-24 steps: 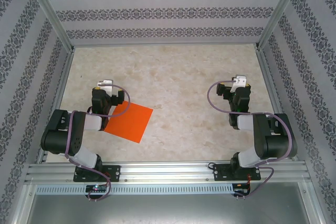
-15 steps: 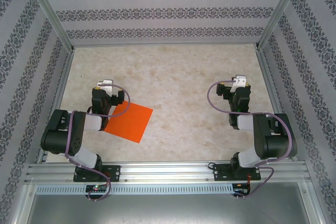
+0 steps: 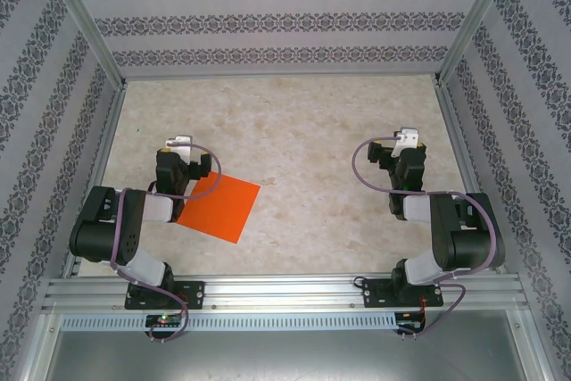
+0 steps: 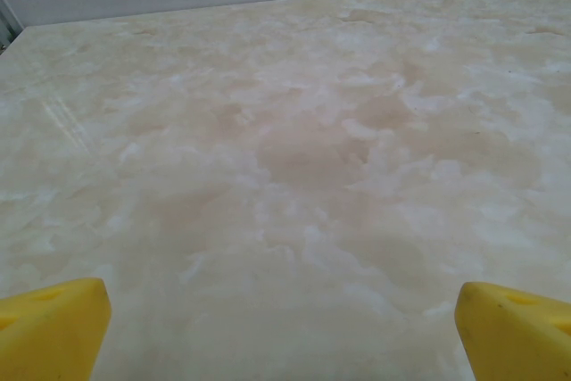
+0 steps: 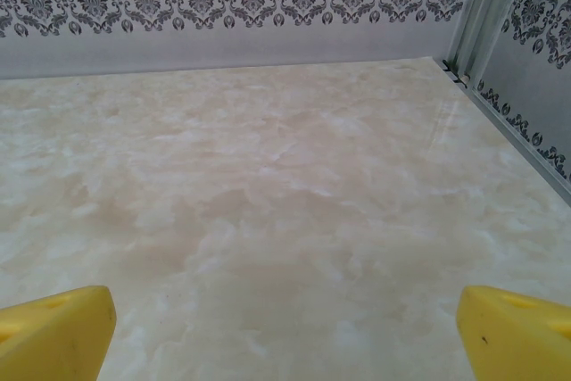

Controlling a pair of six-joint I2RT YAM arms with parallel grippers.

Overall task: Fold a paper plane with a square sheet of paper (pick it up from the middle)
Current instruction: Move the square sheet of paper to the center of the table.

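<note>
Nearest is the metal rail (image 3: 285,292) at the table's (image 3: 294,113) front edge. Just beyond it, the square sheet of paper (image 3: 219,207) lies flat on the marbled top, turned like a diamond. It sits just right of the left gripper (image 3: 181,160) and a little nearer than it (its left corner meets that arm in the overhead view). The left gripper's yellow fingers (image 4: 49,327) stand wide apart over bare table, holding nothing. Well to the right of the left gripper, about level with it, the right gripper (image 5: 285,336) is also spread wide and empty. Farthest back stands the patterned wall (image 3: 285,24).
</note>
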